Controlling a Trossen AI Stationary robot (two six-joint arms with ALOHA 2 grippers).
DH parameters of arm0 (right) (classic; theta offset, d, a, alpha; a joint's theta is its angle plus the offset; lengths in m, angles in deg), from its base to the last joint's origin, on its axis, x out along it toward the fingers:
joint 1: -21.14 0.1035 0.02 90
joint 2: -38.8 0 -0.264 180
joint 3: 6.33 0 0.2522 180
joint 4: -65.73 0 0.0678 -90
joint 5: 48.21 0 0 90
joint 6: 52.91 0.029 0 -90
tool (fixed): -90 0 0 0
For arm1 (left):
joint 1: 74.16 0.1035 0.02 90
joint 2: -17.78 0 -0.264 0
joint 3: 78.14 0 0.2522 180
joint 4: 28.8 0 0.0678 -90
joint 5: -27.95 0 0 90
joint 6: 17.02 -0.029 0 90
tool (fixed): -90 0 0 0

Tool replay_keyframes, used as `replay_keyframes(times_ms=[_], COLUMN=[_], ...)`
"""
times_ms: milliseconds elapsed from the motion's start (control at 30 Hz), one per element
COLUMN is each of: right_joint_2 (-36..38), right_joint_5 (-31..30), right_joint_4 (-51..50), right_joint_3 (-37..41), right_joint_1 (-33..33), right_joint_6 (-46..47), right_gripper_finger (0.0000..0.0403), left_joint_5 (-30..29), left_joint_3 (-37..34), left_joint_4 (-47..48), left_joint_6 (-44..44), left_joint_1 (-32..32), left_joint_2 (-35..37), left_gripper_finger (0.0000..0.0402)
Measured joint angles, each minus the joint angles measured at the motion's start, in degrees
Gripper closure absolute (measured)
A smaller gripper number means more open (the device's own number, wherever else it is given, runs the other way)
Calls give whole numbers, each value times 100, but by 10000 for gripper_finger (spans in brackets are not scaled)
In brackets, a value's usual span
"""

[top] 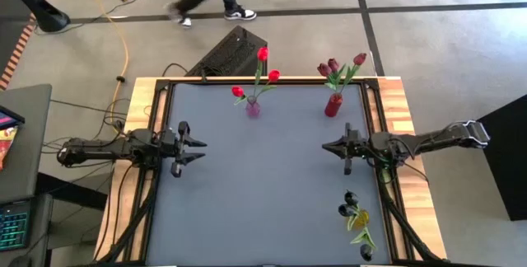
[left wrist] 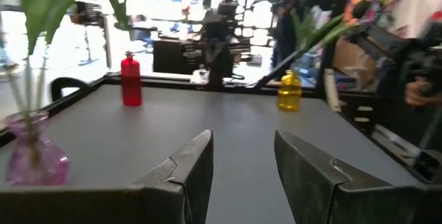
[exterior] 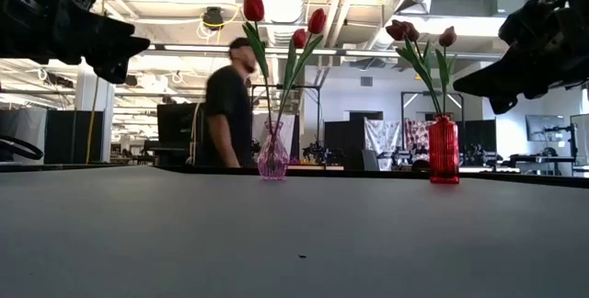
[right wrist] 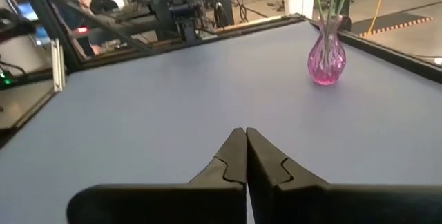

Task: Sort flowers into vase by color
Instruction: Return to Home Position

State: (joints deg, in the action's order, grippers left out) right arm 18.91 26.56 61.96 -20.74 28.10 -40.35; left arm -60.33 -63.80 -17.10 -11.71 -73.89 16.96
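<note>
Left tool [top: 204, 149] released, right tool [top: 324, 146] clenched empty; green-stemmed flowers [top: 263, 53] grouped red, maroon, black.

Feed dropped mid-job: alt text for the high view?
Three vases stand on the grey table: pink vase with red flowers and red vase with maroon flowers near the far edge, yellow vase with black flowers near the right edge. The left pincer, open, and right pincer, shut, face each other mid-table.

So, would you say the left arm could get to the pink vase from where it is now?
Probably yes. The left gripper hangs open over the table, and nothing stands between it and the pink vase; the right gripper sits shut on the other side.
</note>
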Motion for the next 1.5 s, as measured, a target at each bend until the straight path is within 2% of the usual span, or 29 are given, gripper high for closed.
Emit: replay_keyframes(times_ms=[300,667,1500], right_joint_2=[77,79,79], right_joint_5=[26,24,24], right_joint_4=[-293,-626,-670], right_joint_3=[0,0,-2], right_joint_1=[7,6,7], right_joint_6=[-4,-15,-2], right_gripper_finger=[361,361,360], left_joint_5=[-554,-556,-556], left_joint_3=[-3,-9,-15], left_joint_4=[-4,-3,-3], left_joint_6=[-27,21,29], left_joint_1=[1,1,1], left_joint_2=[-2,-2,-2], left_gripper_finger=[258,258,258])
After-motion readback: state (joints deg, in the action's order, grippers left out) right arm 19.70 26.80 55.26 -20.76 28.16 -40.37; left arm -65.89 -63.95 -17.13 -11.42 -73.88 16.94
